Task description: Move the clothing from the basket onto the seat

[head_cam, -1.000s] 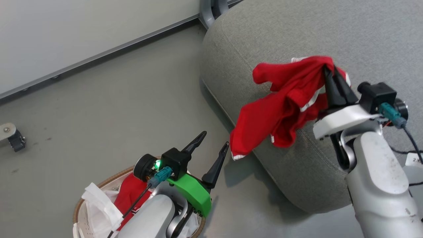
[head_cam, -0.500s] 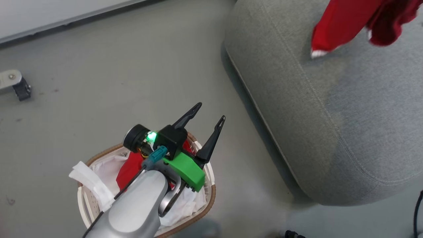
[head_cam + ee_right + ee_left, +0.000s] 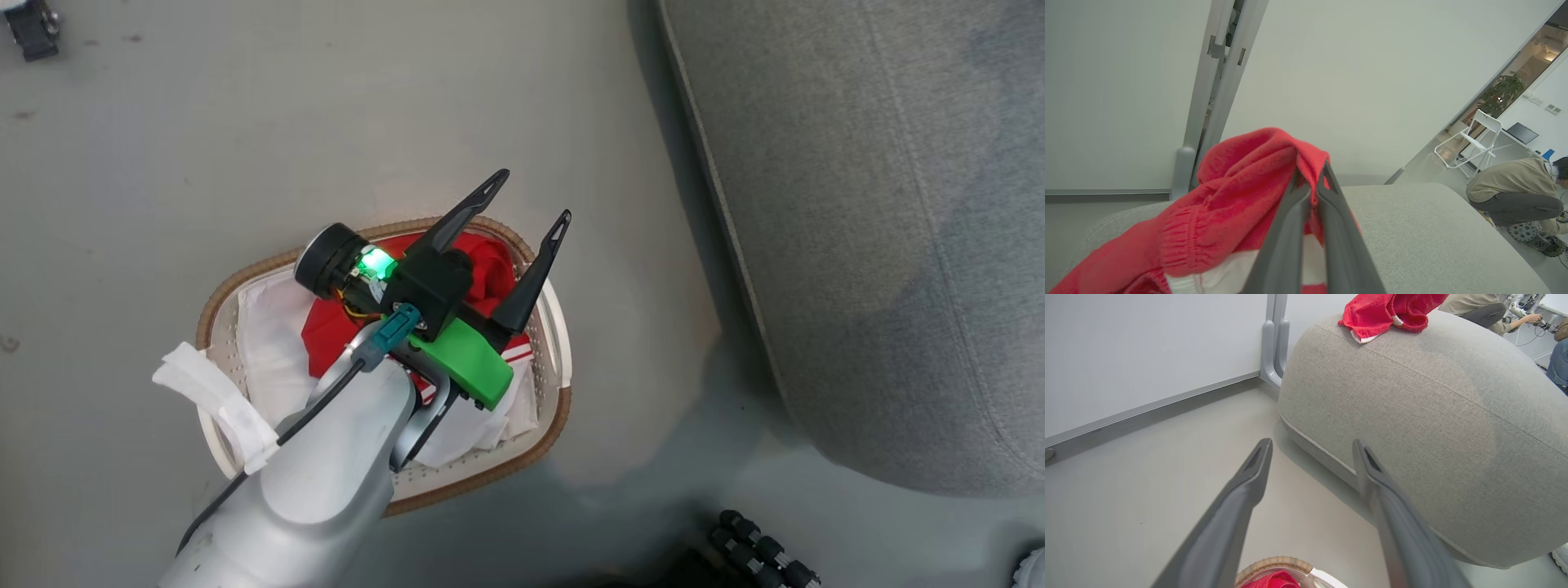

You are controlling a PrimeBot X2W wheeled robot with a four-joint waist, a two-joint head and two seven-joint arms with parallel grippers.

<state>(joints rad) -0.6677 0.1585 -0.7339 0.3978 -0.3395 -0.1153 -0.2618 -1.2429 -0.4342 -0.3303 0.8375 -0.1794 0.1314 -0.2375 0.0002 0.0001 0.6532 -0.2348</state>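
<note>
Right wrist view: R end effector (image 3: 1312,171) pinches fuzzy red clothing (image 3: 1229,192); head view: L end effector (image 3: 531,196) wide over oval basket (image 3: 562,404).

1. I see open floor (image 3: 629,245) between basket (image 3: 560,359) and seat (image 3: 882,245).
2. Seat's bulk blocks my right.
3. Basket top open; white tag on my left arm's cable hangs over left rim.
4. My left gripper (image 3: 533,196) hangs above basket, partly covering it.

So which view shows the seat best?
The left wrist view: the seat shows nearly whole there, rounded side and top, with red clothing at its far top edge. The head view gives one corner from above. The right wrist view gives a strip of its top behind the clothing pinched in the right gripper.
</note>
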